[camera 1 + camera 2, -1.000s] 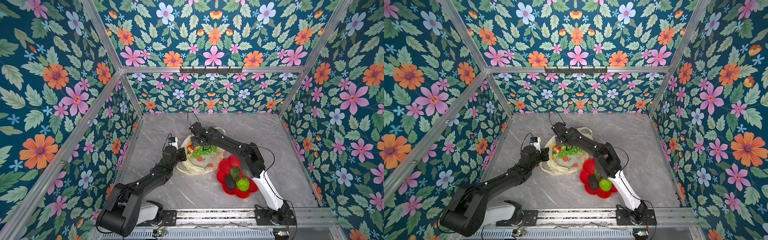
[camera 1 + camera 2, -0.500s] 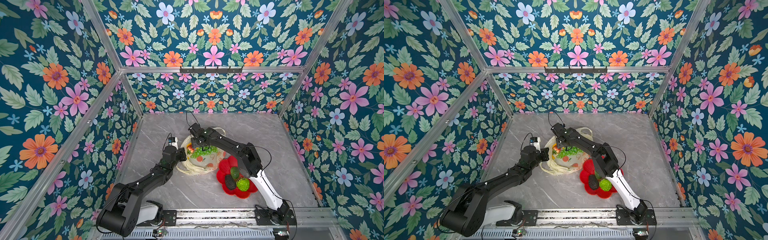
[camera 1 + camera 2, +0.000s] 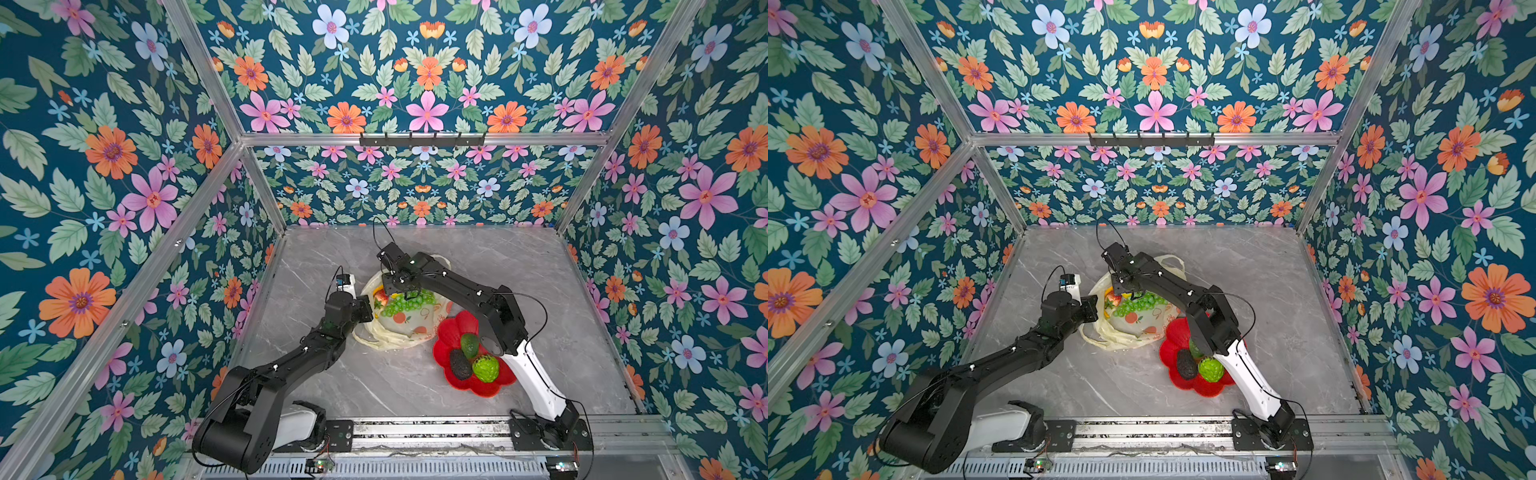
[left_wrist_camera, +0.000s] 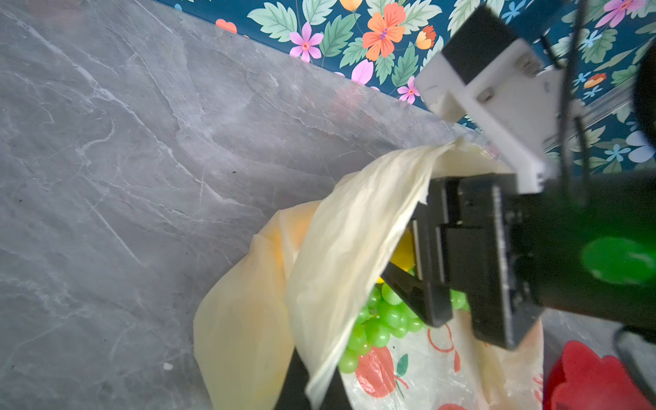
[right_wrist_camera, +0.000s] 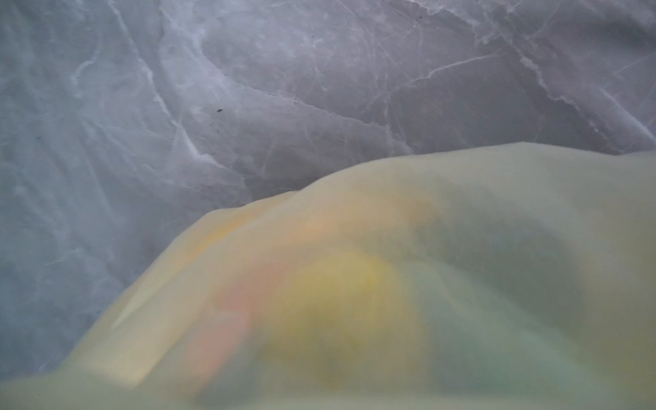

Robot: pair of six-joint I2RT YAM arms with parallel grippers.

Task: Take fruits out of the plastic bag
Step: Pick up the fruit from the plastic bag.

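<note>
The pale yellow plastic bag [image 3: 399, 324] [image 3: 1133, 328] lies mid-table with its mouth held up. My left gripper [image 3: 370, 309] [image 4: 312, 390] is shut on the bag's left rim film [image 4: 348, 248]. My right gripper [image 3: 409, 296] [image 4: 468, 326] reaches into the mouth, and its jaws stand apart astride the green grape bunch [image 3: 405, 303] [image 4: 380, 319]. A red strawberry [image 3: 380, 296] and a yellow fruit [image 4: 403, 253] lie beside the grapes inside. In the right wrist view, blurred bag film [image 5: 390, 248] hides the jaws.
A red flower-shaped dish [image 3: 449, 332] [image 3: 1173, 332] sits just right of the bag under the right arm. It holds two dark avocados [image 3: 469, 345] [image 3: 459, 363] and a bumpy green fruit [image 3: 486, 368]. Floral walls enclose the grey marble table [image 3: 519, 270].
The right arm has shifted slightly over the bag's mouth, with its jaws drawing closer together. The left arm and the bag have stayed where they were.
</note>
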